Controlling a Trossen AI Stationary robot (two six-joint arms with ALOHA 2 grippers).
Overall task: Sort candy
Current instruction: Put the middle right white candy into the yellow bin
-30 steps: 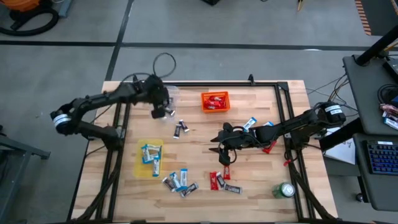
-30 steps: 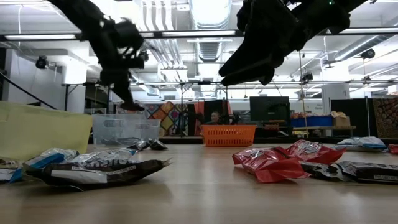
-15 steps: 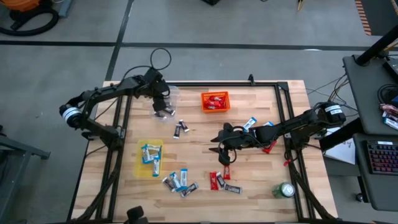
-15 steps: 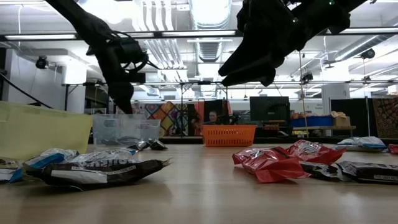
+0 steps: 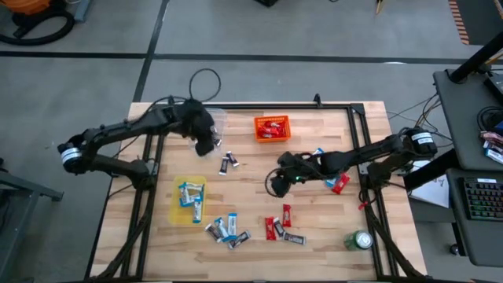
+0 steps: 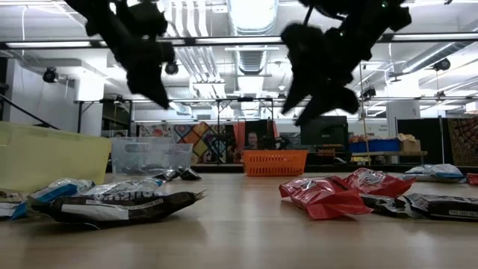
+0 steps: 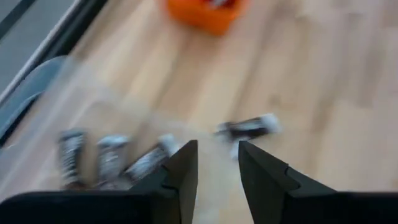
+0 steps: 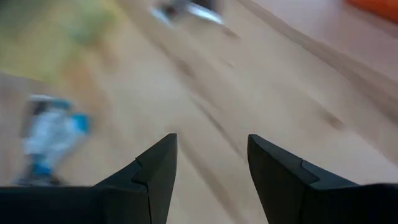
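Note:
Wrapped candy bars lie scattered on the wooden table: two dark ones (image 5: 228,163) mid-table, red ones (image 5: 275,226) and a mixed cluster (image 5: 228,229) near the front edge, and blue-and-white ones (image 5: 318,156) on the right. My left gripper (image 5: 207,145) (image 7: 216,149) hovers open beside the clear bin (image 5: 214,124), above its dark bars (image 7: 112,158). My right gripper (image 5: 276,183) (image 8: 211,146) hangs open over bare wood at mid-table, holding nothing. Both grippers are well above the table in the low view.
An orange bin (image 5: 272,127) with red candy stands at the far middle. A yellow bin (image 5: 191,198) with blue-and-white candy sits front left. A green can (image 5: 361,240) stands at the front right corner. A black frame rail runs around the table's edge.
My left gripper has risen above the clear bin and shifted slightly toward the near edge. My right gripper has tipped from slanting leftward to pointing more steeply down, and has moved a little toward the far edge.

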